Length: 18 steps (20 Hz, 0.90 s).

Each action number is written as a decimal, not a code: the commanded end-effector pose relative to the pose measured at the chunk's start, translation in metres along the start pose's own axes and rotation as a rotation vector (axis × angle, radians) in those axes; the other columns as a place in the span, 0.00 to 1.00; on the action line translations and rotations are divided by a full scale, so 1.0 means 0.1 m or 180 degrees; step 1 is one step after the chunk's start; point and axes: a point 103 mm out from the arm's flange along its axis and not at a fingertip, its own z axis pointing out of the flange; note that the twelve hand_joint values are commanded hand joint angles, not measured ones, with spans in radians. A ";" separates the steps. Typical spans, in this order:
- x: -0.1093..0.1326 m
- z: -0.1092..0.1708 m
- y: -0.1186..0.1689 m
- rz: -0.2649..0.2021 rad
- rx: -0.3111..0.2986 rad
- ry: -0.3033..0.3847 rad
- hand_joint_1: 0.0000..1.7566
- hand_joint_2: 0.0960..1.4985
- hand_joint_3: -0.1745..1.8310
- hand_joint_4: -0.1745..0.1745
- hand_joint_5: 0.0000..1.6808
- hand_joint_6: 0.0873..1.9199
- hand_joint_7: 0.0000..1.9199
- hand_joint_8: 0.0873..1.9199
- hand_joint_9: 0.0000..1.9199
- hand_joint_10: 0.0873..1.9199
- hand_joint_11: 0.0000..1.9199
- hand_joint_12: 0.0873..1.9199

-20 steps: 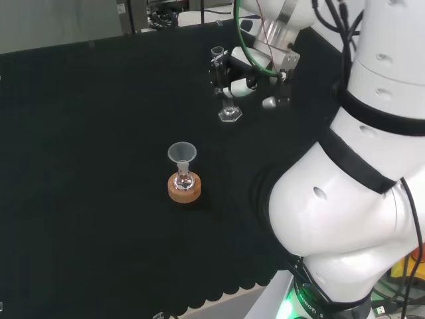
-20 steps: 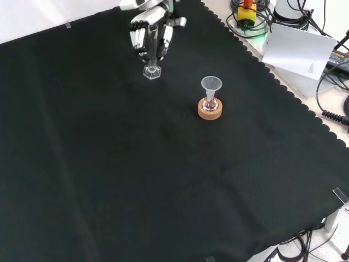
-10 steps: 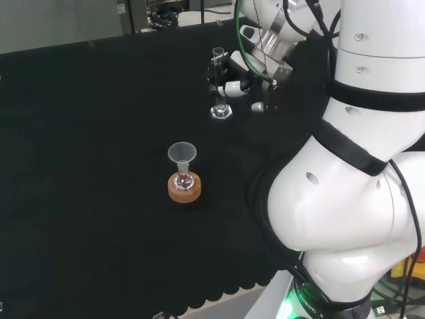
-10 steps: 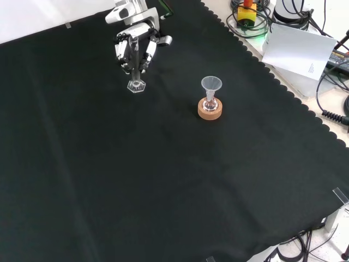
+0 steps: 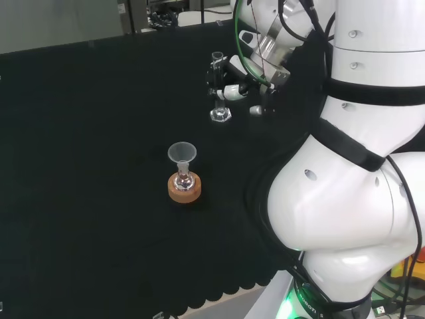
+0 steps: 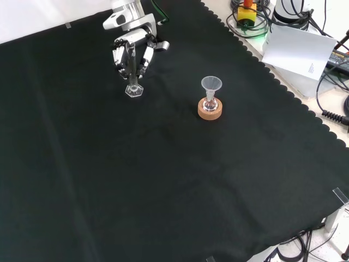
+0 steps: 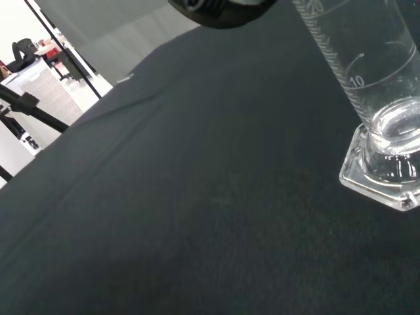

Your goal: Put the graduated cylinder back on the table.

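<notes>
Glass graduated cylinder (image 6: 131,73) upright, fingers (image 6: 121,53) curled around it, open cloth (image 6: 163,180) around.

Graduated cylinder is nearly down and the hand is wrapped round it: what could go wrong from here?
1. The graduated cylinder is tall on a small hexagonal foot. If the hand opens before the foot lies flat on the cloth, it could tip.
2. The fingers curl close round the tube, so pulling away could drag it over.
3. The funnel on the flask in its cork stand stands nearby; a wide retreat might knock it.
</notes>
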 end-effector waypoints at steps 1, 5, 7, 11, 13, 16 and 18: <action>-0.05 0.08 0.00 0.0055 0.0044 -0.0010 0.69 0.75 0.08 0.56 0.54 0.60 0.52 0.49 0.76 0.00 0.66 0.32; -0.09 0.13 0.00 0.0089 0.0080 0.0009 0.69 0.75 0.08 0.56 0.54 0.60 0.52 0.49 0.76 0.00 0.65 0.32; -0.10 0.15 0.00 0.0093 0.0077 -0.0002 0.69 0.75 0.08 0.56 0.54 0.60 0.52 0.49 0.76 0.00 0.65 0.32; -0.11 0.19 -0.01 0.0119 0.0081 0.0033 0.69 0.75 0.08 0.56 0.54 0.60 0.52 0.49 0.76 0.00 0.65 0.32; -0.11 0.21 -0.01 0.0124 0.0101 0.0045 0.69 0.75 0.08 0.56 0.54 0.60 0.51 0.49 0.76 0.00 0.65 0.32; -0.11 0.23 -0.01 0.0123 0.0109 0.0058 0.69 0.75 0.08 0.56 0.54 0.60 0.51 0.49 0.76 0.00 0.65 0.32; -0.12 0.25 -0.01 0.0119 0.0107 0.0067 0.69 0.75 0.08 0.56 0.54 0.60 0.51 0.49 0.76 0.00 0.65 0.32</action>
